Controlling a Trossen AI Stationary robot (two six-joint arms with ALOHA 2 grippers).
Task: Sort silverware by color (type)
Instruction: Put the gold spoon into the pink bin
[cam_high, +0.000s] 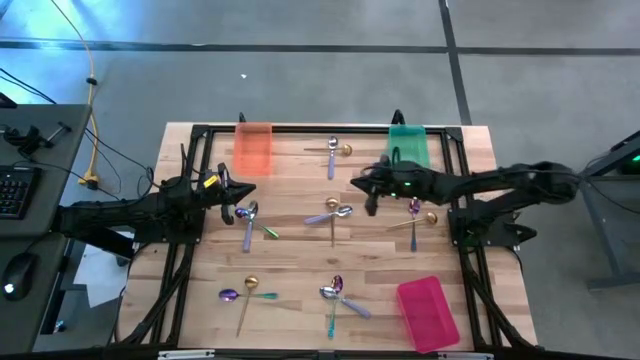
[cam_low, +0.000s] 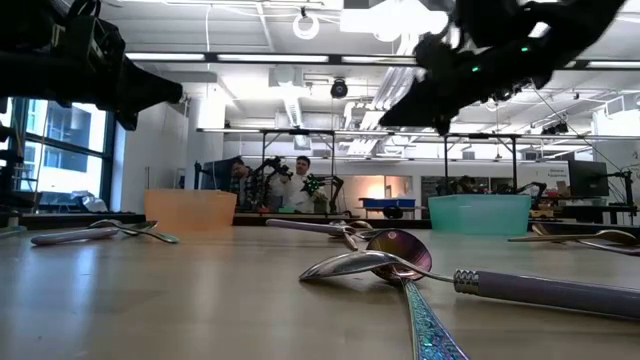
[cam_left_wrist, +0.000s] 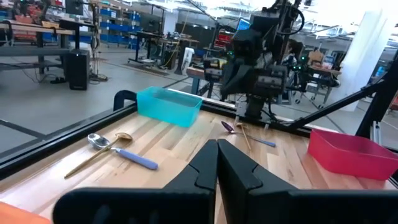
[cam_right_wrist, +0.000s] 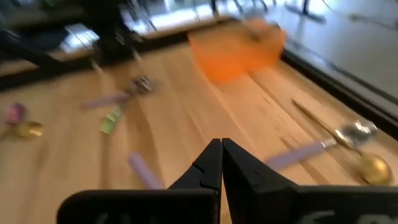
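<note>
Slender spoons lie flat in small clusters on the wooden table: gold, silver with lavender handles, and iridescent purple-green. There is one cluster at the far middle (cam_high: 335, 152), one at the centre (cam_high: 335, 212), one at the left (cam_high: 250, 218), one at the right (cam_high: 415, 212) and two near the front (cam_high: 245, 293) (cam_high: 338, 295). My left gripper (cam_high: 240, 193) (cam_left_wrist: 217, 152) hovers shut at the table's left, beside the left cluster. My right gripper (cam_high: 362, 186) (cam_right_wrist: 222, 149) hovers shut above the table right of centre, tilted slightly down. Neither holds anything.
An orange tray (cam_high: 254, 148) stands at the far left, a green tray (cam_high: 408, 145) at the far right and a pink tray (cam_high: 427, 312) at the near right. A black frame (cam_high: 300, 128) borders the table. People show in the room behind (cam_low: 290, 180).
</note>
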